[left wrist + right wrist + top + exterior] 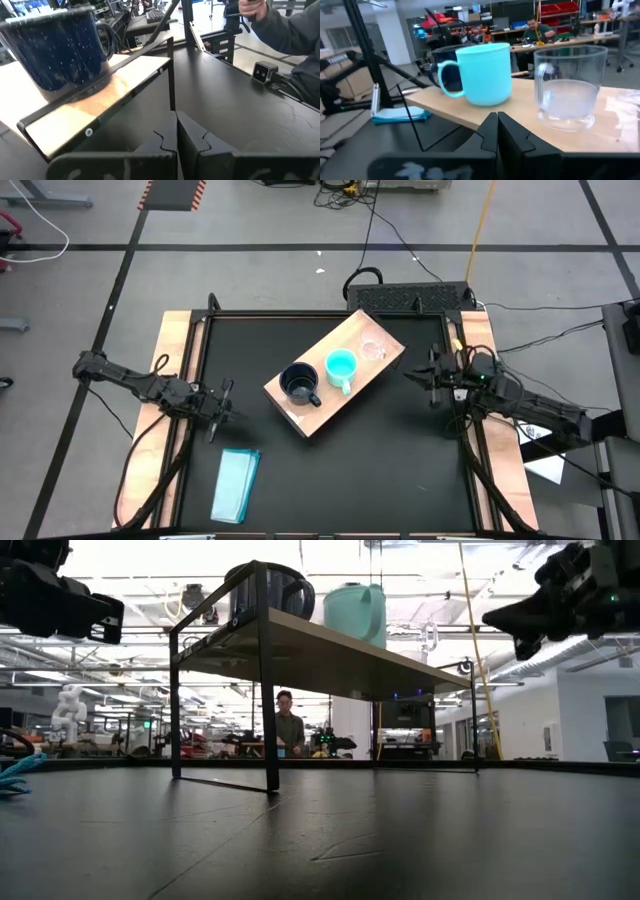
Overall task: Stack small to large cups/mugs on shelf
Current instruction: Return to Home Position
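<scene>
Three cups stand upright in a row on the wooden shelf [335,385]: the dark navy mug [299,383] at its near-left end, the turquoise mug [341,366] in the middle, the clear cup [374,350] at its far-right end. The shelf stands on thin dark legs [268,690] above the black table. My left gripper [222,405] is shut and empty, to the left of the shelf; its wrist view shows the navy mug [55,50]. My right gripper [418,377] is shut and empty, to the right of the shelf; its wrist view shows the turquoise mug [482,74] and the clear cup [568,85].
A folded pale-teal cloth [236,484] lies on the table near its front left. A dark box with cables [410,298] sits at the far edge. People show in the room beyond the table [288,725] and a sleeve in the left wrist view [290,30].
</scene>
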